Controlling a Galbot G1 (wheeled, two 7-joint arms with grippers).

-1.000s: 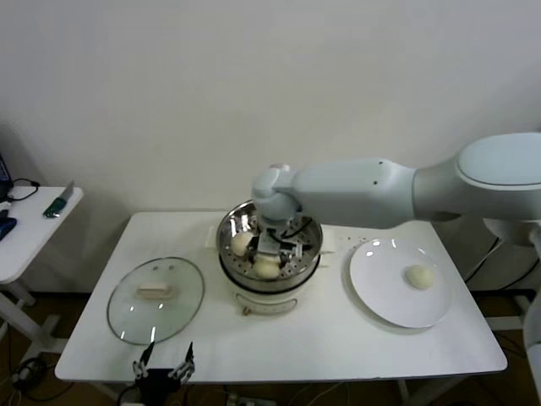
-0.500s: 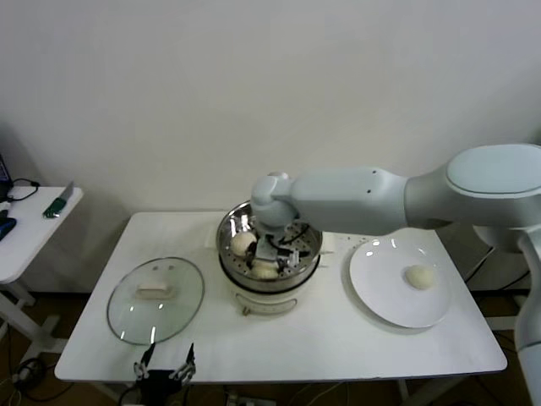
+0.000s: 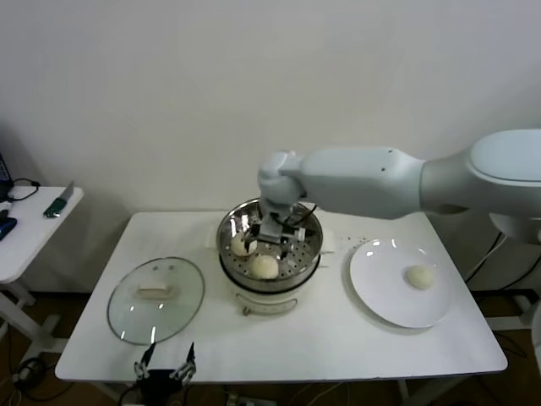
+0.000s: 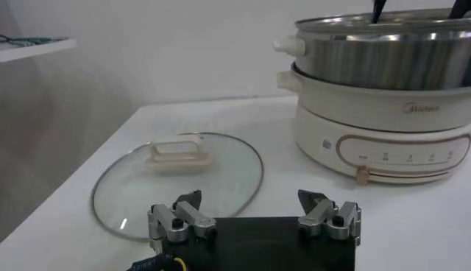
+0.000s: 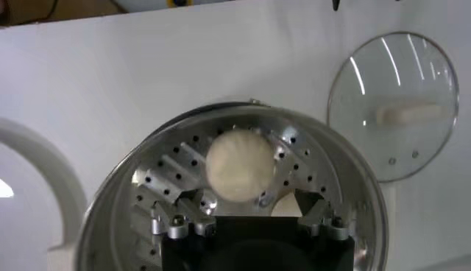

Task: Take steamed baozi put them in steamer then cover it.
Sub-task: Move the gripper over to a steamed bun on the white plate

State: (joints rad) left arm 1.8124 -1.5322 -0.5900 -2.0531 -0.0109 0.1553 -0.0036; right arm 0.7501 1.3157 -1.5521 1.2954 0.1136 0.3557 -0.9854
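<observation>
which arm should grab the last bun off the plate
Right, probably. The right pincer hangs open over the steamer, beside the plate holding the last baozi on the robot's right. The left pincer waits at the table's near edge by the cover, better kept for covering.

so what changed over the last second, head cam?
The right hand rose from the steamer floor, fingers open and empty, leaving a baozi at the front; another baozi sits behind it. Unchanged: the cover on the table, one baozi on the plate, left hand parked at the near edge.
</observation>
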